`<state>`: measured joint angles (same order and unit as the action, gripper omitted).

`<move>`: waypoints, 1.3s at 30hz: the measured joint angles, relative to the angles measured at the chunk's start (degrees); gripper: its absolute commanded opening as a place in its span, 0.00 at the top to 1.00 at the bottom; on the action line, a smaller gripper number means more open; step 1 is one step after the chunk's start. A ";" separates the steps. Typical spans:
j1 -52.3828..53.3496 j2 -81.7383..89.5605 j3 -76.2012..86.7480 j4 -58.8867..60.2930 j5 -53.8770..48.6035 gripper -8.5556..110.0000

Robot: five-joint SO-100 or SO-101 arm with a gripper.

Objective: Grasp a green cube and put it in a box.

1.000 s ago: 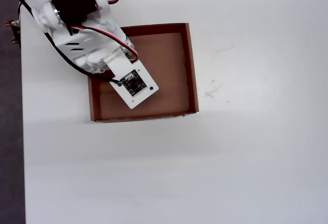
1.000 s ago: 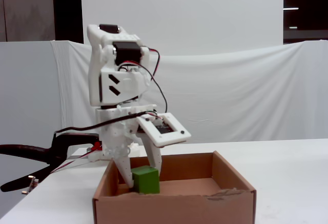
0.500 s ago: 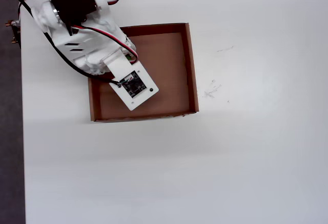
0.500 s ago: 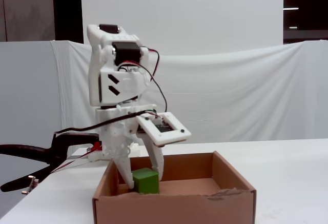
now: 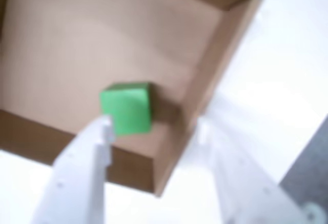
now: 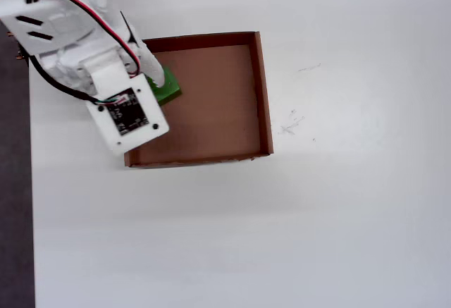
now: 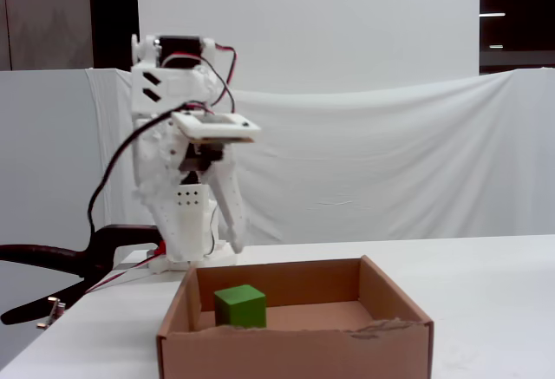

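Hand (image 7: 227, 253) open and empty, fingers spread, raised clear above the box's left end in the fixed view; small bright-green cube (image 7: 240, 306) resting on the floor of the shallow brown cardboard box (image 7: 395, 310), near its left wall; box sitting on white desk (image 6: 352, 216); cube partly hidden under arm overhead (image 6: 168, 88).

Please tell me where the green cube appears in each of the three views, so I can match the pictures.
Wrist view: the cube lies lower centre, on the box floor near a corner, above the left finger.
Overhead view: the cube shows at the box's upper left, half hidden under the arm.
Fixed view: the cube sits low, left of centre, inside the box.
Shared landmark: the box.
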<state>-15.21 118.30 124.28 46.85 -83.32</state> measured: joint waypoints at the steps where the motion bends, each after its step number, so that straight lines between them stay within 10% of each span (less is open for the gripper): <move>1: 1.49 2.02 0.97 0.70 0.26 0.73; 17: 23.47 39.02 30.32 16.96 3.08 0.73; 39: 27.07 63.72 46.32 23.38 13.97 0.73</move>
<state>11.87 182.02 170.60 70.22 -69.35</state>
